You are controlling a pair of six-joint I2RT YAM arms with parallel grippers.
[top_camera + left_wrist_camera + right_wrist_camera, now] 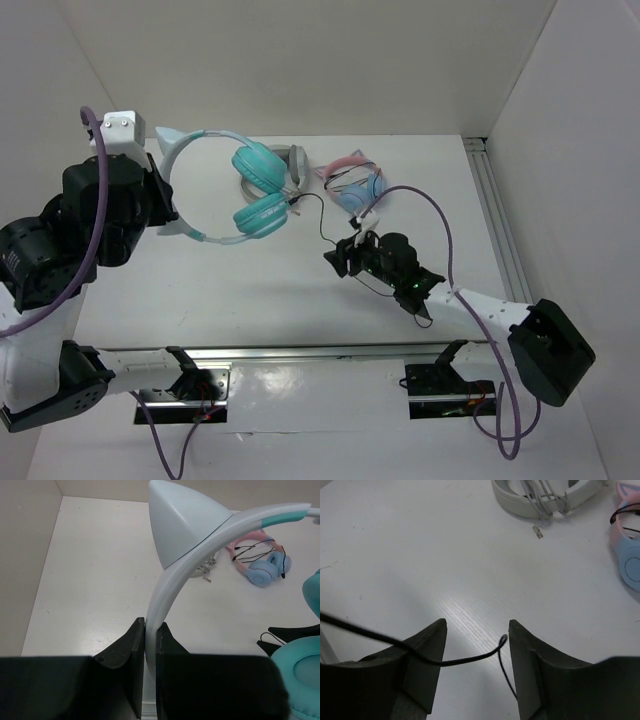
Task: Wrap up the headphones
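The headphones (262, 212) are seen at about ten o'clock from the table's middle in the top view. Two teal ear cups are set close together at the three o'clock end. From them the pale whitish headband (165, 590) is arched toward nine o'clock, with a pointed cat ear (182, 520) borne on its outer side. The headband is pinched on edge between the closed fingers of the left gripper (150, 630). A thin black cable (470, 657) is led from the lower cup toward four o'clock, slack and curved, and is draped across the gap between the parted fingers of the right gripper (477, 625).
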